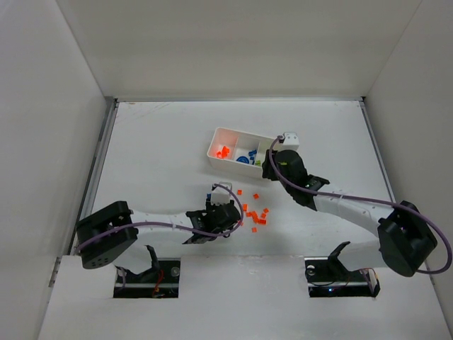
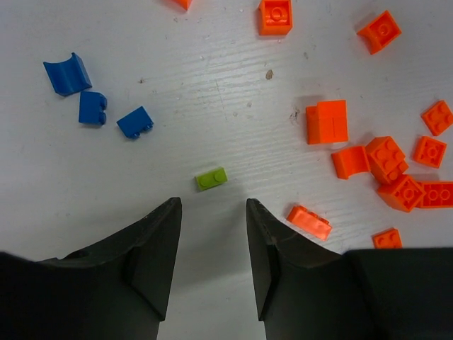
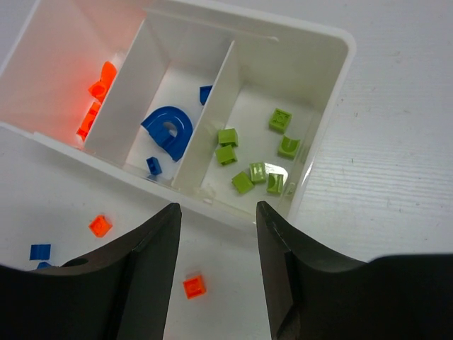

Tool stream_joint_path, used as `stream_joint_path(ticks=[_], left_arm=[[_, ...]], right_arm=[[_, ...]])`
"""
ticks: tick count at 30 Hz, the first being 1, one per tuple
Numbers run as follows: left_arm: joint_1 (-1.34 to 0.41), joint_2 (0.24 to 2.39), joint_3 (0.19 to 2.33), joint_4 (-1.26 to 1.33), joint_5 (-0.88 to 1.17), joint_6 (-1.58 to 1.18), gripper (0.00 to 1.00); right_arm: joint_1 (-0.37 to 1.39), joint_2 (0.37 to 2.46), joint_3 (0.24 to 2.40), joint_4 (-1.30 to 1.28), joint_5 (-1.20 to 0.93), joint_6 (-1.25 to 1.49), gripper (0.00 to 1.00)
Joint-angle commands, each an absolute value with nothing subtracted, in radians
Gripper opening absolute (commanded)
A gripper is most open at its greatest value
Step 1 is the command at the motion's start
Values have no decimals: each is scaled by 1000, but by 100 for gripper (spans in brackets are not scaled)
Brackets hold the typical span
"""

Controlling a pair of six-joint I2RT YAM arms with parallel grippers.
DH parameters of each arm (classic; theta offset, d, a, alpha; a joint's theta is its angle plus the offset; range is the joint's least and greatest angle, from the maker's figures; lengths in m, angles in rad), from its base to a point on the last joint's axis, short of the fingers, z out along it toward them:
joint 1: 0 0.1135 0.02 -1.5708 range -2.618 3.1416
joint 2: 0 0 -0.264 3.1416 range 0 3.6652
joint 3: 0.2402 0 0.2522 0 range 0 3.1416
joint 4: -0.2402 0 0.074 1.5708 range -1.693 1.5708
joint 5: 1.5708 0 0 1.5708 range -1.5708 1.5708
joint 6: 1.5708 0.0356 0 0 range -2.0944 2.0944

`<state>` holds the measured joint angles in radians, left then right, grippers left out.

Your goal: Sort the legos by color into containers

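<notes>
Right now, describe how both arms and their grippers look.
Both the left arm and right arm have white links between bulky black joint housings, with a thin purple cable running along each. The left gripper and right gripper each have two matte black, wedge-shaped fingers tapering toward the tips. A small yellow-green mark is visible on the right gripper's black housing.

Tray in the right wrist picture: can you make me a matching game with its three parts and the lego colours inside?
Parts, as the right wrist view shows them:
1. left part
2. middle part
3. right part

Colours:
A. green
B. orange
C. blue

Pairs: 1-B, 2-C, 3-A
</notes>
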<state>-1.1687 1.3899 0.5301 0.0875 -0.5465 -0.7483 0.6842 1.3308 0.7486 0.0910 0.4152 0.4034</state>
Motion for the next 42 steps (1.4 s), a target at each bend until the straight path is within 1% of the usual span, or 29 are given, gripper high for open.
stream_joint_path(ticks=[1,8,17,20,24,27,31,32,34,36,42], left_arm=[[-1182,1433,572,115,-606,-773,38],[-1196,1509,594,106,-649,-776,32],[-1202,1539,606,83,-684,-778,18],[-1203,1507,612,80,-692,-772,14],[-1177,1402,646,97,-703,-723,14],[-1131,1381,739,139,-657,-617,14],[-1104,1456,882,244,-597,-479,14],[-1095,1480,920,256,-565,-466,15],[-1070,1532,1000,278,-496,-456,15],[-1039,1600,1073,301,-444,-446,15],[-964,1834,1305,292,-316,-449,16]], right_arm=[[709,1313,752,141,434,416,52],[722,1252,713,146,440,429,52],[720,1204,678,141,442,446,51],[720,1168,657,132,452,446,51],[719,1094,598,132,491,477,48],[714,1042,543,121,520,566,41],[700,991,468,117,551,644,23],[699,968,448,103,561,659,20],[696,915,408,71,590,708,18],[685,870,378,55,606,721,18],[685,770,339,9,611,759,21]])
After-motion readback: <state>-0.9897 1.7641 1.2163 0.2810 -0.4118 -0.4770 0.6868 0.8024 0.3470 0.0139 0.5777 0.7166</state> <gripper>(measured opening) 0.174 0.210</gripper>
